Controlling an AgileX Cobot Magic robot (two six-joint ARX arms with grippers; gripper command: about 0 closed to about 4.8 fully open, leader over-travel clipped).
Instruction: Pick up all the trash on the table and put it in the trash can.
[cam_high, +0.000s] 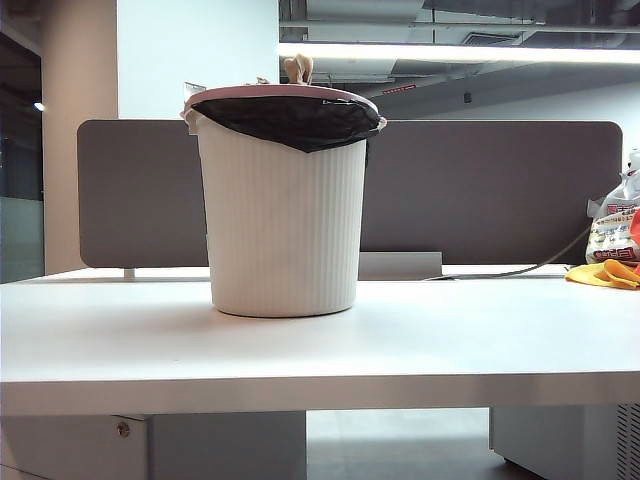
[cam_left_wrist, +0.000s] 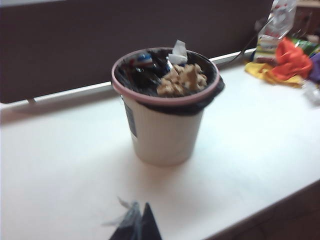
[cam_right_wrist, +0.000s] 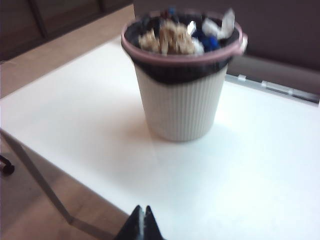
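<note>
The left gripper (cam_left_wrist: 142, 222) holds a thin scrap and the right gripper (cam_right_wrist: 142, 225) hangs clenched and empty above the table (cam_high: 420, 345), while the trash (cam_left_wrist: 182, 80) already fills the trash can (cam_high: 285, 230) at frame centre.

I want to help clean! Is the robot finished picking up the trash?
Not quite finished. The crumpled paper sits in the trash can, and no paper balls show on the table. The left gripper still holds a thin scrap, and the right gripper is shut, holding nothing.

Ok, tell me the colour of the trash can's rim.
Pinkish, above a black liner; the trash can rim shows best in the right wrist view.
</note>
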